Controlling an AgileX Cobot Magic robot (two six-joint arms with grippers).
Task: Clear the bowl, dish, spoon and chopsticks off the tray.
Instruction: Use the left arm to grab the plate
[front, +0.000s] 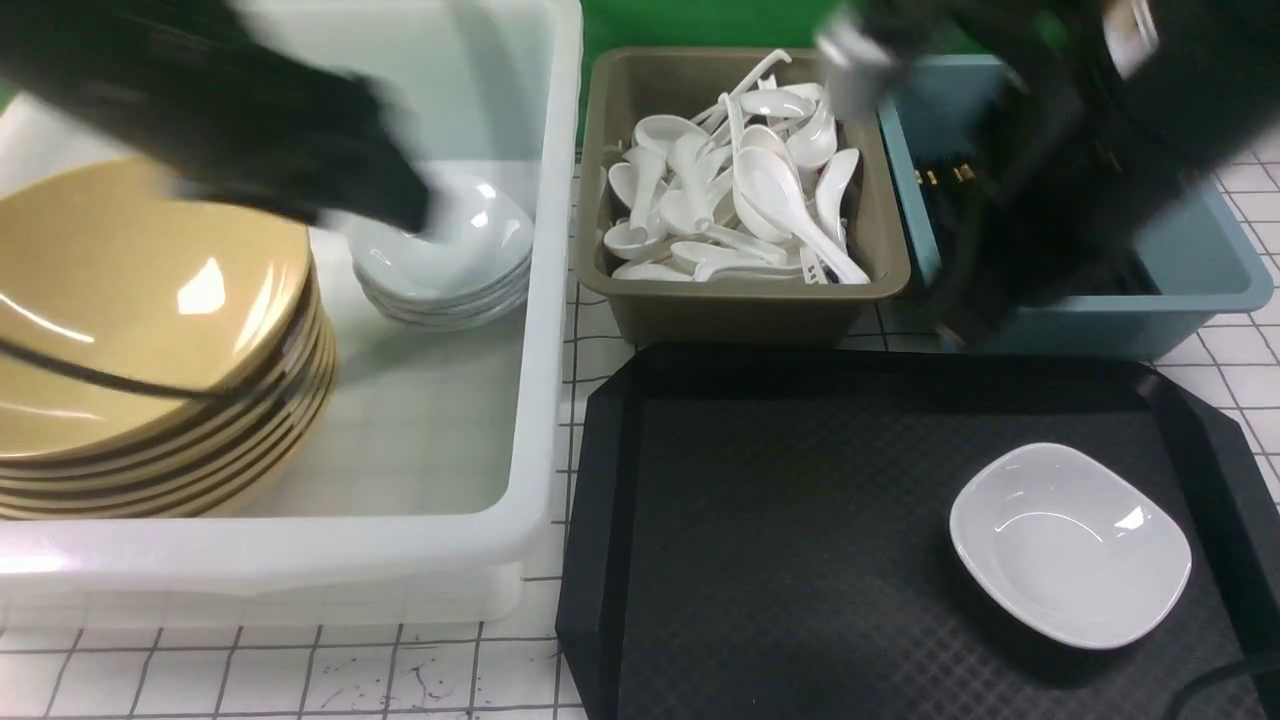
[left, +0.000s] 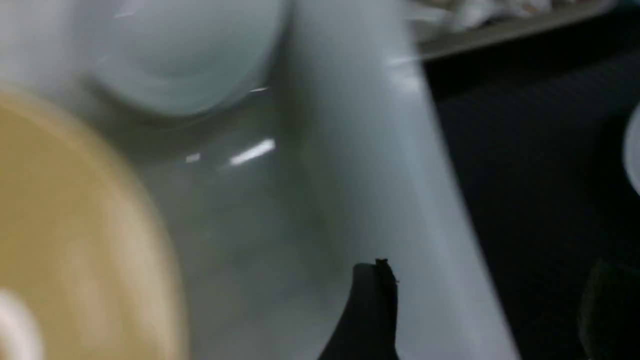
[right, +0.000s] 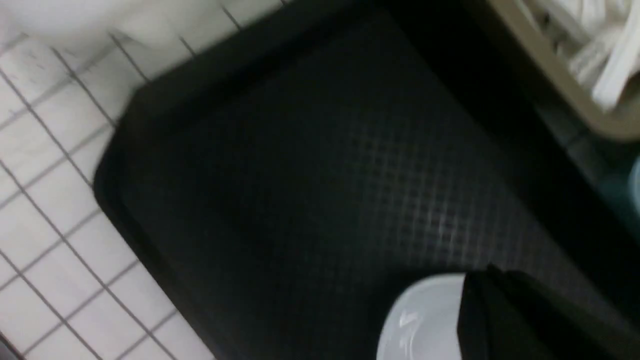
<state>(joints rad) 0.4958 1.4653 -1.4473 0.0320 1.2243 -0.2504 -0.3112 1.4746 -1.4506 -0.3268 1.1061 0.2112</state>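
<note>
The left hand (front: 405, 205), blurred, hangs over the white stack (front: 450, 275) in the tub (front: 545, 300), beside the bowl (front: 140, 300) topping a yellow pile; it is most of the way open. The right hand (front: 968, 322), closed with nothing seen in it, is at the blue bin (front: 1200, 290) behind the tray (front: 760, 520). The dish (front: 1070, 545) lies on the tray's right side.

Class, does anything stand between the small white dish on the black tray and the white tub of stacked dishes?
Only the white plastic tub's wall; the black textured tray holds nothing but the small white dish.
</note>
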